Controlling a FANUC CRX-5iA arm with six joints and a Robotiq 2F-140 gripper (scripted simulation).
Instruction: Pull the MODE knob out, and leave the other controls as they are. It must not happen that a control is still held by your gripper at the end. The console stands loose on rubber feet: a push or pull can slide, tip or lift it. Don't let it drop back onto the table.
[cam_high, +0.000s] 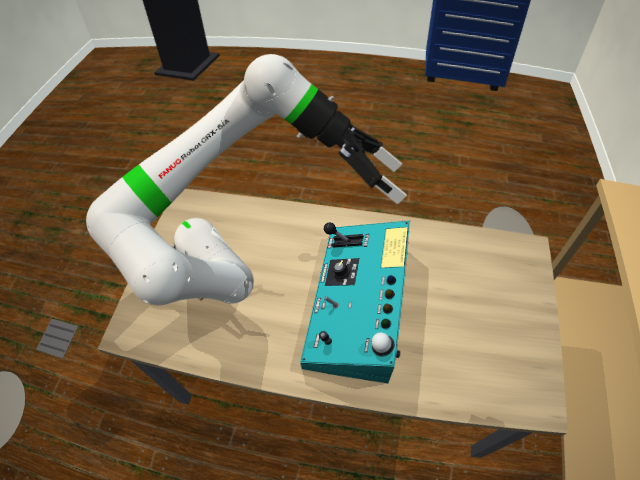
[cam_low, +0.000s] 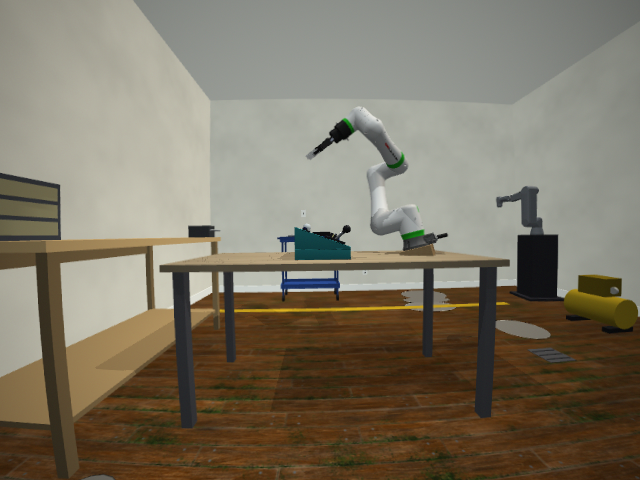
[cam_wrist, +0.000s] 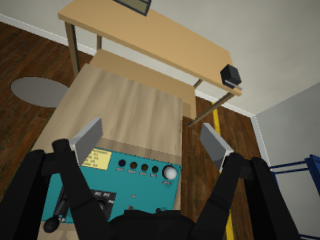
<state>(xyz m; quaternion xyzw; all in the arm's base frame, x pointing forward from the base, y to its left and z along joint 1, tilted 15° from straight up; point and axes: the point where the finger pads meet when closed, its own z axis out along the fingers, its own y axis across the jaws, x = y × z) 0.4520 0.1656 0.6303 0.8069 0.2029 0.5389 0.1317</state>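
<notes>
The teal console (cam_high: 356, 330) (cam_low: 320, 248) (cam_wrist: 145, 186) stands on the wooden table (cam_high: 491, 310) (cam_low: 258, 263) (cam_wrist: 130, 110). Its panel carries a black ball lever (cam_high: 329, 227) (cam_wrist: 50, 225), a black rotary knob (cam_high: 341, 268) on a dark plate, a small toggle (cam_high: 330, 302), a small black knob (cam_high: 324, 336), a white round knob (cam_high: 382, 342) (cam_wrist: 170, 173), several round lamps and a yellow label (cam_high: 394, 248) (cam_wrist: 97, 158). The labels are too small to read, so I cannot tell which knob is MODE. My gripper (cam_high: 392, 178) (cam_low: 313, 152) (cam_wrist: 152, 128) is open and empty, high above the console's lever end.
The robot base (cam_high: 206, 268) sits on the table left of the console. A wooden bench (cam_high: 620, 217) (cam_low: 103, 242) (cam_wrist: 150, 35) stands beyond the table's right end, with a black box (cam_low: 201, 230) (cam_wrist: 231, 76) on it. A blue drawer cabinet (cam_high: 475, 36) stands by the far wall.
</notes>
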